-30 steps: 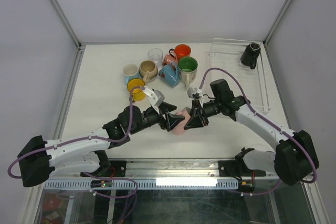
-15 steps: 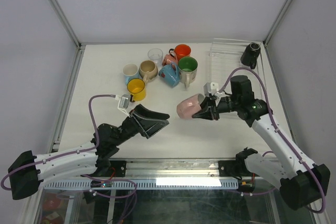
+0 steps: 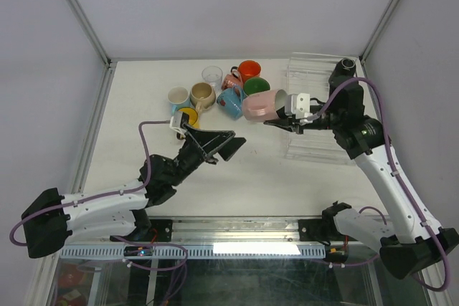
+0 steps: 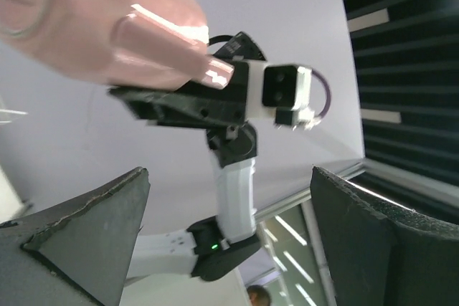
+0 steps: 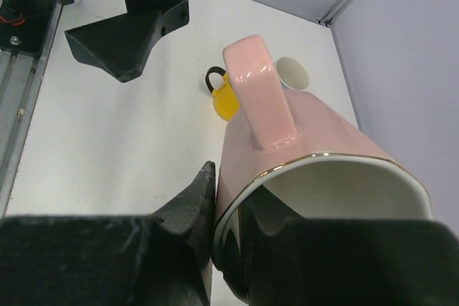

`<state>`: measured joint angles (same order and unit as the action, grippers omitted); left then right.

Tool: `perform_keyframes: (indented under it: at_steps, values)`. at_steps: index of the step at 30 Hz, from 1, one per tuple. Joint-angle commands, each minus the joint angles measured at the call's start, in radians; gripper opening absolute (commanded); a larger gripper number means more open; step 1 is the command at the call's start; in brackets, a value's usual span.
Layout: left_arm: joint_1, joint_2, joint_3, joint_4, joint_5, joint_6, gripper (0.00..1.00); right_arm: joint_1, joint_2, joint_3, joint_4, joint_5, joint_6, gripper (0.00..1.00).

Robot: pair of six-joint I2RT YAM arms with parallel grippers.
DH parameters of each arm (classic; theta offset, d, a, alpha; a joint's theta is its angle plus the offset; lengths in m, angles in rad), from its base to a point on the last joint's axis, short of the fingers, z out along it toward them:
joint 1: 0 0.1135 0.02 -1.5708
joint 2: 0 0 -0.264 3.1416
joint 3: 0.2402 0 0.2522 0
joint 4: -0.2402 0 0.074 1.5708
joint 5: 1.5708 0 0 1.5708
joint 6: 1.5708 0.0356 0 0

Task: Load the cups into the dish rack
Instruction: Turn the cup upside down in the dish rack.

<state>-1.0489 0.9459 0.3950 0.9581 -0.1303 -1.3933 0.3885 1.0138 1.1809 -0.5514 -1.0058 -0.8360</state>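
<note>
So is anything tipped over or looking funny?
Nothing is spilled or broken. The pink mug hangs sideways in the air because the right gripper pinches its rim. The black mug lies tilted in the far corner of the dish rack, and the blue mug in the bunch seems tipped on its side.

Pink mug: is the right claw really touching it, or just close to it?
Touching. The right wrist view shows the right gripper pinching the pink mug at its rim, one finger outside, one inside.
</note>
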Motion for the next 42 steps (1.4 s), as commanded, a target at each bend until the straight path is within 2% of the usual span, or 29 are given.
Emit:
perform_keyframes:
  at_steps: [1, 9, 17, 23, 28, 34, 42]
  values:
    - [-0.022, 0.088, 0.158, -0.038, -0.031, -0.173, 0.92, -0.011, -0.016, 0.055, 0.055, -0.012, -0.127, 0.0]
    - [-0.043, 0.176, 0.188, -0.029, -0.06, -0.279, 0.9, -0.014, -0.037, 0.106, -0.085, 0.035, -0.296, 0.0]
    - [-0.042, 0.249, 0.167, 0.168, 0.029, -0.258, 0.86, -0.017, 0.001, 0.25, -0.171, 0.185, -0.242, 0.0]
    - [-0.04, 0.302, 0.166, 0.32, 0.04, -0.221, 0.86, -0.016, -0.059, 0.196, -0.153, 0.224, -0.279, 0.0]
    - [-0.033, 0.353, 0.159, 0.406, 0.092, -0.236, 0.85, -0.017, -0.16, 0.081, -0.012, 0.242, -0.299, 0.0]
    - [-0.005, 0.402, 0.128, 0.483, 0.131, -0.277, 0.83, -0.016, -0.288, -0.058, 0.117, 0.169, -0.465, 0.0]
    - [-0.003, 0.441, 0.163, 0.484, 0.241, -0.28, 0.83, -0.017, -0.411, -0.215, 0.208, 0.171, -0.654, 0.0]
